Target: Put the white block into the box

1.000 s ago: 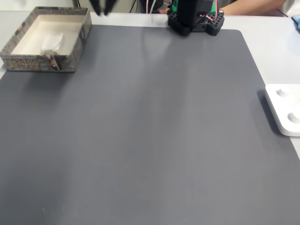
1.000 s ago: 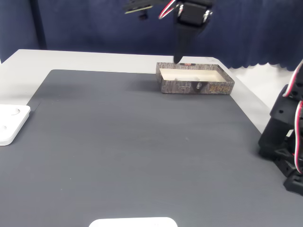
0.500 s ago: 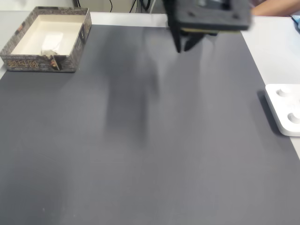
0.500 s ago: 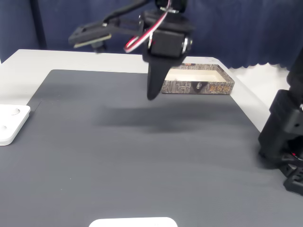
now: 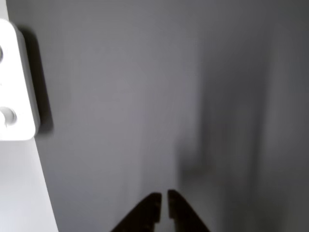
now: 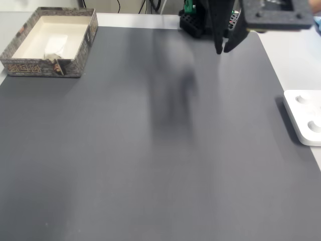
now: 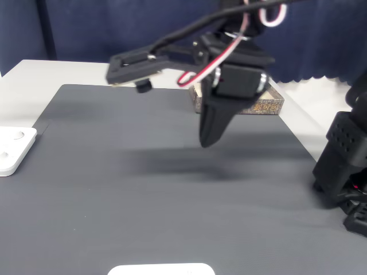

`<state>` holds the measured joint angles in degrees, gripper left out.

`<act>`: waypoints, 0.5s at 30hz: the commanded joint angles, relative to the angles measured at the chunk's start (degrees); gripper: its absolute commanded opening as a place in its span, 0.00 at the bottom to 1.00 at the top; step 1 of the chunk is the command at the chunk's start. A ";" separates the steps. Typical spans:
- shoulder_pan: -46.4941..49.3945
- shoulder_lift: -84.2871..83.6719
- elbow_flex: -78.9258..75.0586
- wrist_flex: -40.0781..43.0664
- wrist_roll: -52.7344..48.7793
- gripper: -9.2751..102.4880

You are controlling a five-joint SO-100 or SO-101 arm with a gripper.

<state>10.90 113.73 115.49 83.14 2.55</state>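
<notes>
The white block (image 6: 55, 44) lies inside the box (image 6: 40, 68), which sits at the mat's top left corner in a fixed view. My gripper (image 6: 223, 49) hangs far to the right of it, above the mat's top edge and near the arm's base (image 6: 193, 20). It holds nothing. In the other view its fingertips (image 5: 163, 199) stand almost together, with only a thin slit between them and bare mat below. In another fixed view the gripper (image 7: 207, 140) points down above the mat, in front of the box (image 7: 269, 106) and hiding part of it.
A white plate with round knobs (image 6: 303, 116) lies at the mat's right edge, and shows as the white plate (image 5: 14, 82) and the plate (image 7: 14, 150). Another white object (image 7: 160, 269) sits at the near edge. The arm's own black base (image 7: 350, 166) stands at the right.
The arm has swung away from above the box, rightward across the mat's top in the fixed view from above. The white block stays in the box.
</notes>
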 commanded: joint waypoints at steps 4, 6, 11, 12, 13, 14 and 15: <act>-0.35 18.19 12.04 -2.46 -3.43 0.07; -0.88 22.24 16.00 -4.04 -3.43 0.07; -3.78 34.10 28.30 -11.60 -5.45 0.07; -4.39 36.30 30.23 -12.30 -6.24 0.07; -4.83 38.32 31.99 -12.74 -7.12 0.07; -5.27 40.17 33.66 -12.92 -7.73 0.07; -5.54 41.84 34.98 -12.92 -8.17 0.07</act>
<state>7.12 148.89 147.13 72.25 -3.69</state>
